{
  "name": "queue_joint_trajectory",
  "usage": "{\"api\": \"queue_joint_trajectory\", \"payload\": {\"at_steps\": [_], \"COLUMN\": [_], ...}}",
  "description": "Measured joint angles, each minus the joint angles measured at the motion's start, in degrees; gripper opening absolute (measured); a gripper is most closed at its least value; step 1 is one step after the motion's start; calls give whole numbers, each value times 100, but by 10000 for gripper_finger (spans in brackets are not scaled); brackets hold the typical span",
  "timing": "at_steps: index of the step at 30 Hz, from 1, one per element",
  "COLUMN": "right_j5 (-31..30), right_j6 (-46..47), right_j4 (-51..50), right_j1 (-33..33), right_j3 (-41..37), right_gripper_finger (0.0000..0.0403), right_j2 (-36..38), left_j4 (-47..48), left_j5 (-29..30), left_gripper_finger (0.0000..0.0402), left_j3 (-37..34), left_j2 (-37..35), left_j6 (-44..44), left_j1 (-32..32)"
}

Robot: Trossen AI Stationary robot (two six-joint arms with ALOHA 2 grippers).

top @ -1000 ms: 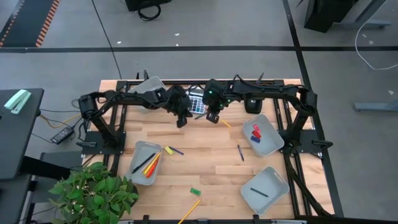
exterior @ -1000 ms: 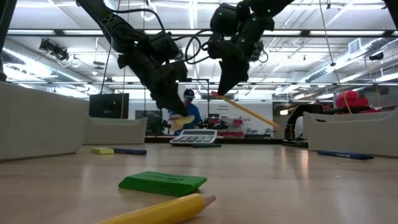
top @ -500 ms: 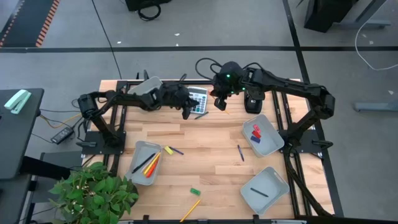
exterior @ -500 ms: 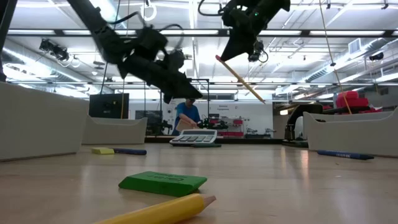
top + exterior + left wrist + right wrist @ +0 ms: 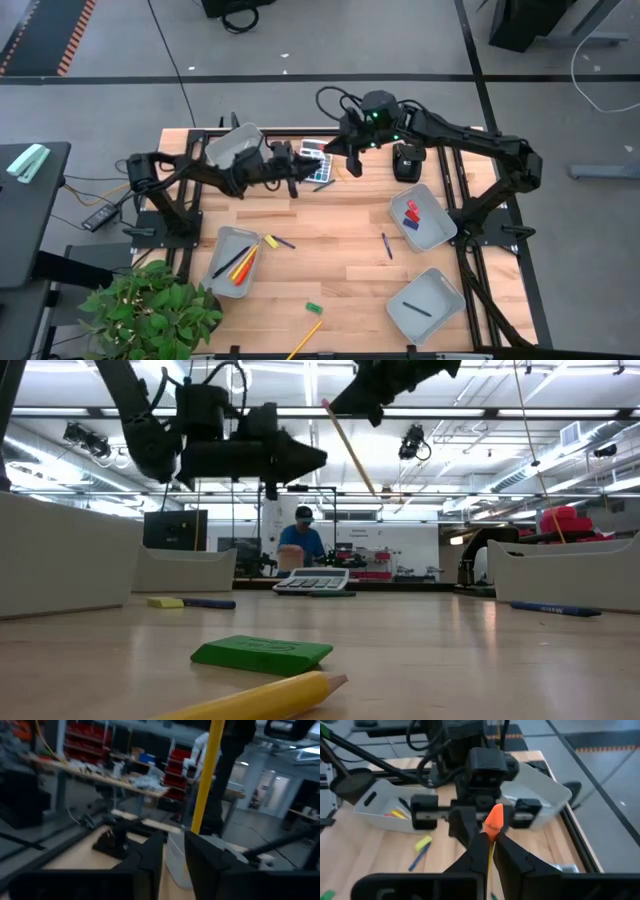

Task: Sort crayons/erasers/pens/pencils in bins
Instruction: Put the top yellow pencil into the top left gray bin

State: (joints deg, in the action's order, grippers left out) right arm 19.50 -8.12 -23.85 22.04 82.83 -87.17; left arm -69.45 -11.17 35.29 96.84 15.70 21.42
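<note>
My right gripper (image 5: 352,163) is high above the table's far middle, shut on a long yellow pencil (image 5: 350,448) with an orange end. My left gripper (image 5: 298,175) hangs level beside it, pointing toward the table's right; its fingers (image 5: 150,865) show a narrow gap and hold nothing. The pencil stands just beyond them in the left wrist view (image 5: 206,780). Four grey bins lie on the table: far left (image 5: 235,148), near left (image 5: 226,240) with pencils and crayons, right (image 5: 435,228) with red and blue erasers, near right (image 5: 440,290) with a pen. My right gripper pinches the pencil between its two fingers, close to its orange end (image 5: 493,821). The pencil hangs slanting below the gripper, its lower end (image 5: 374,492) free in the air, well clear of the table.
Loose on the table lie a yellow eraser (image 5: 270,241) beside a pen (image 5: 285,243), another pen (image 5: 386,245), a green eraser (image 5: 314,308) and a pencil (image 5: 305,338) at the near edge. A calculator (image 5: 318,160) and a black device (image 5: 405,165) sit at the far edge.
My right gripper has risen with the pencil and gone toward the far edge; the pencil has tipped more upright. My left gripper has risen and turned from pointing down to level.
</note>
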Motion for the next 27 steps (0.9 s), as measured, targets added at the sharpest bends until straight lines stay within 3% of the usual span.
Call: {"api": "queue_joint_trajectory", "payload": {"at_steps": [4, 13, 27], "right_j5": [56, 122, 161], "right_j6": [-99, -242, -242], "right_j4": [67, 175, 349], "right_j1": [25, 168, 147], "right_j3": [-9, -7, -7], "right_gripper_finger": [36, 36, 36], "right_j2": [-16, 67, 67], "left_j4": [37, 199, -2], "left_j5": [416, 520, 611], "left_gripper_finger": [129, 195, 182], "left_j3": [216, 424, 487], "left_j2": [0, 0, 0], "left_j6": [-267, -635, -446], "left_j1": [-220, -326, -329]}}
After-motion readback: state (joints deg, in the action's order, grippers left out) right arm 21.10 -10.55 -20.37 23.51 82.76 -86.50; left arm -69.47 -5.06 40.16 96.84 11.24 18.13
